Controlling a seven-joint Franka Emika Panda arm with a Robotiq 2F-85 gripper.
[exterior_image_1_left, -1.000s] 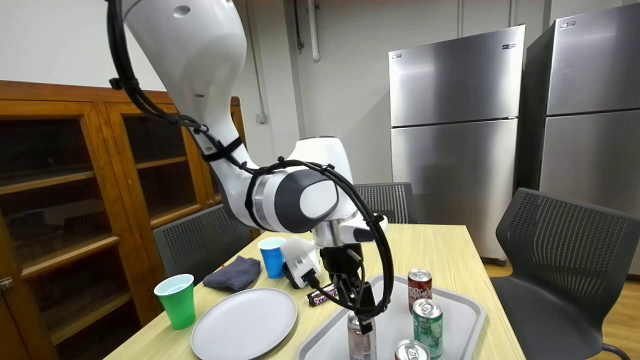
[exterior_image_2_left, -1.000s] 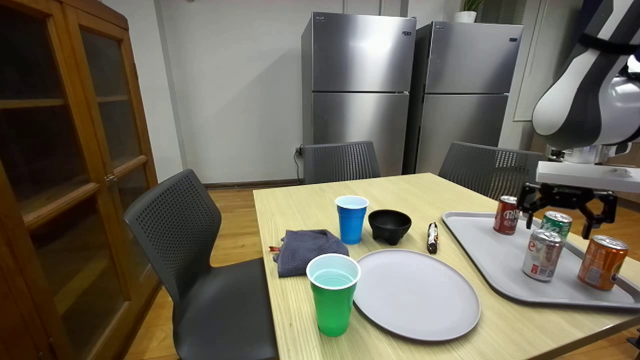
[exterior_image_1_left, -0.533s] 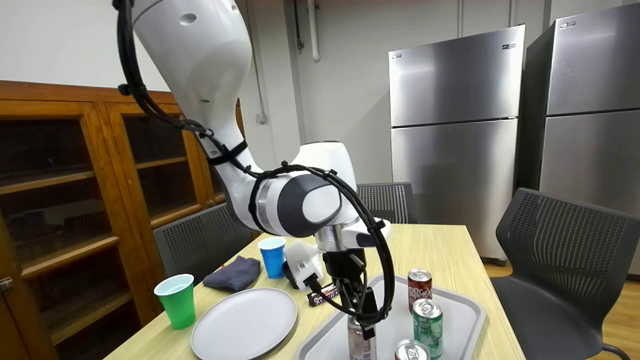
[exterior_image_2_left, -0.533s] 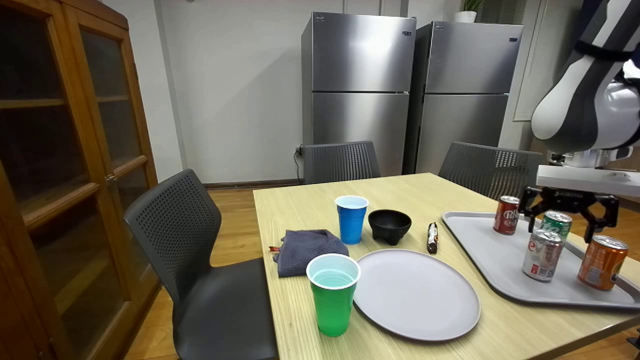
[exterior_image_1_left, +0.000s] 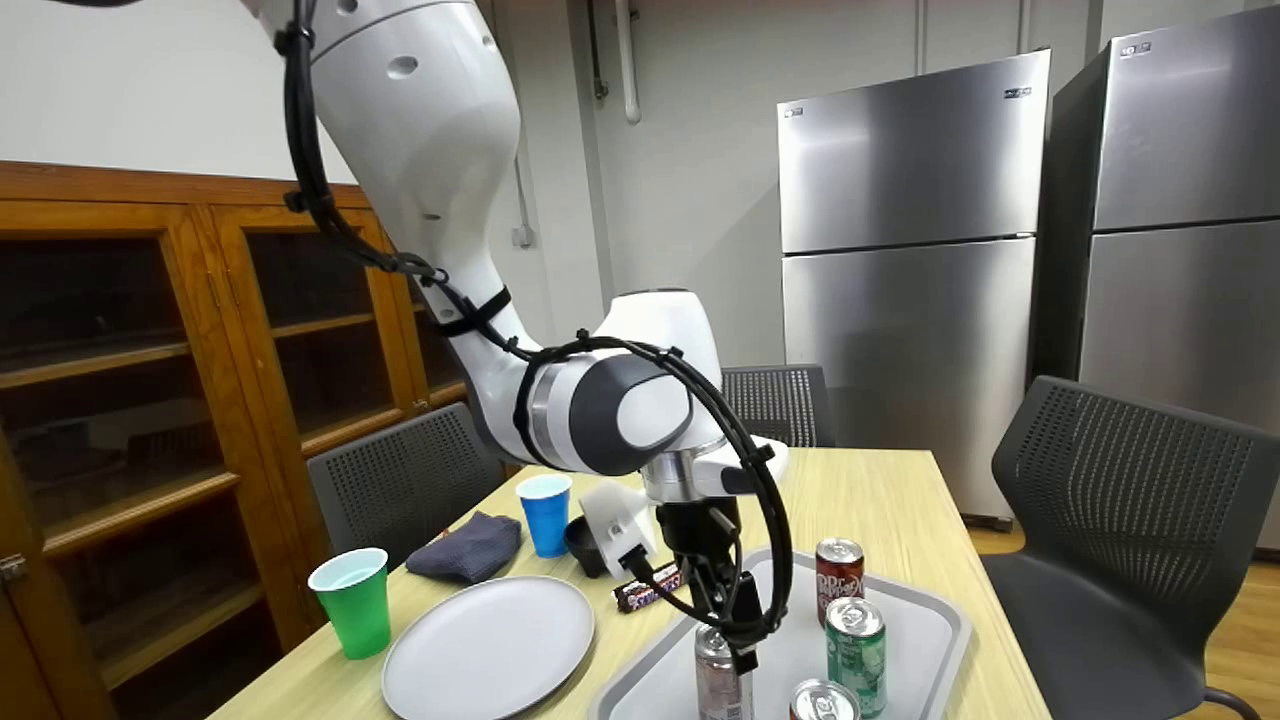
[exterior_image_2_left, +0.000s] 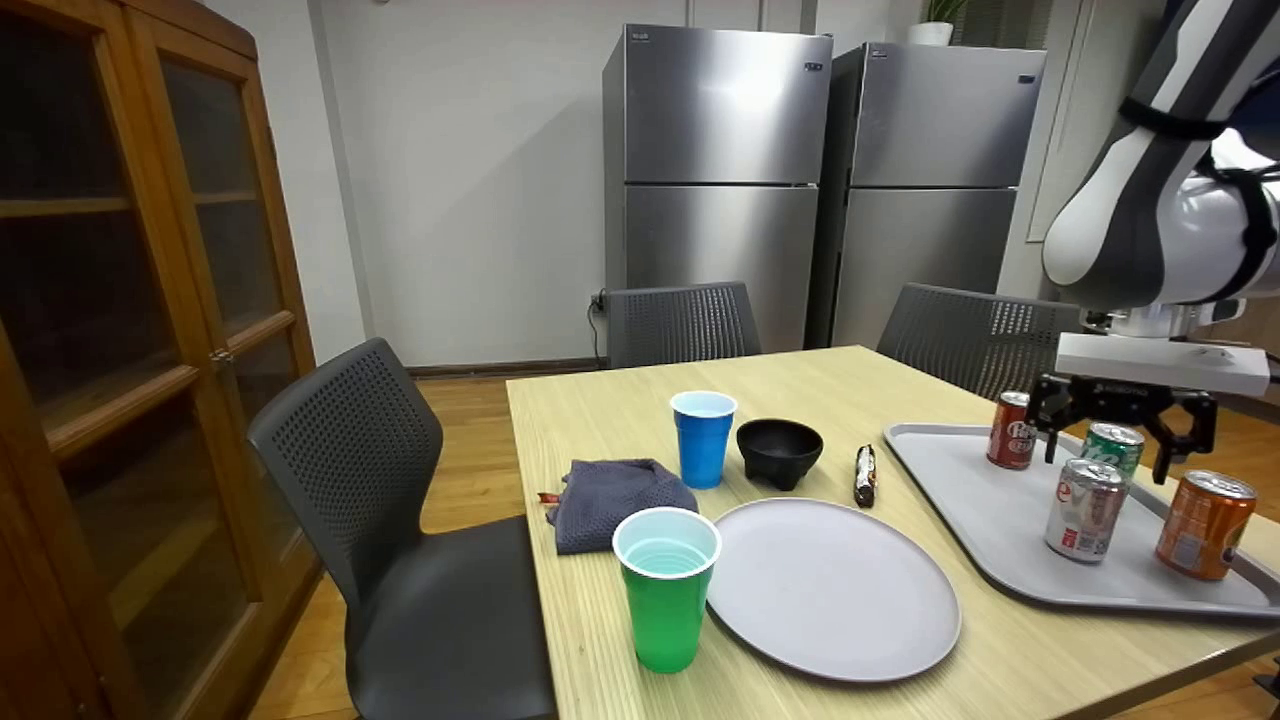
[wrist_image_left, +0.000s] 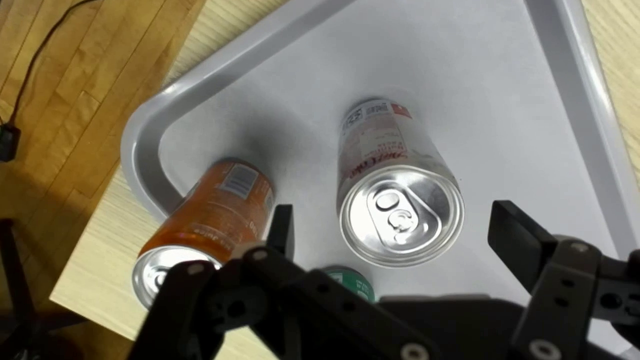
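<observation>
Orange can (wrist_image_left: 212, 215), lower left, and green can (wrist_image_left: 356, 286), bottom centre, partly hidden by my wide-spread gripper (wrist_image_left: 393, 229), share the tray (wrist_image_left: 500, 125) with the silver can (wrist_image_left: 395, 185) mid-frame in my wrist view.

In an exterior view, the white-and-grey jointed arm (exterior_image_1_left: 440, 150) sloped down rightward; the black two-fingered gripper (exterior_image_2_left: 1105, 463) pointed downward, fingers (wrist_image_left: 519, 240) apart.

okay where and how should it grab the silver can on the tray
Probably the upper wall of the silver can, squeezed from opposite sides, coming from above. It stands upright and round, the open gripper frames its top in the wrist view, and the orange can and green can could crowd a sideways approach.
</observation>
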